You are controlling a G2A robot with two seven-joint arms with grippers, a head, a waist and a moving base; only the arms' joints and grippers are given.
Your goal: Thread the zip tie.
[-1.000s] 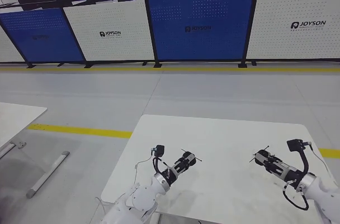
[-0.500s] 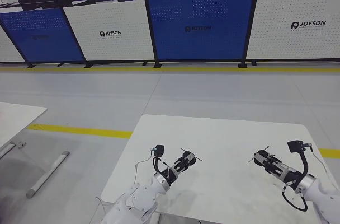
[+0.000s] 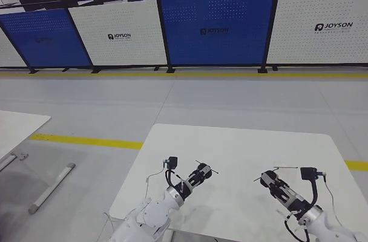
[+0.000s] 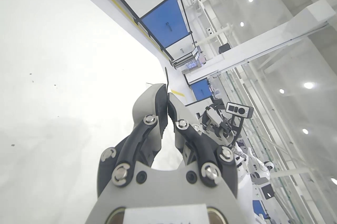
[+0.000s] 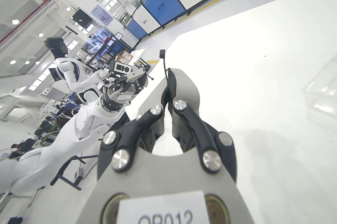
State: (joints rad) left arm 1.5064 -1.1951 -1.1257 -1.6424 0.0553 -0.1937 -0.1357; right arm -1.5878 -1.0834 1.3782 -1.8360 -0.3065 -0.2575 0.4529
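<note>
Top view: both arms sit over the near half of the table [image 3: 232, 142]. The left gripper [image 3: 203, 172] is near-left and the right gripper [image 3: 267, 177] is near-right. They're well apart, and I can't make out anything bridging the gap.
Left gripper: pinched fully closed on a thin black strip [image 4: 166, 76]. A short plain end pokes out past the fingertips, held up off the table.
Right gripper: also clamped tight, this one on the zip tie [image 5: 164, 63]. The grip is a little way down from the head [image 5: 162, 53], so the boxy head stands clear of the pads, also off the table.
One tie or two: honestly can't tell. It looks like two separate pieces, with the tail end on the left and the head end on the right.
Handling: my guess is it's featherweight, springy nylon and fairly slick. It'll flex and wobble rather than stay put, but it won't break from a firm squeeze.
Where to grab: I'd say close to each working end, pretty much as both grippers have it. The shorter the free bit, the less the tip whips around when it meets the slot.
Next move: seems like the threading hasn't started. The tip needs lining up square with the head's slot.
Watch out: the strip could twist or slide between the pads if it's pushed in at an angle.
</note>
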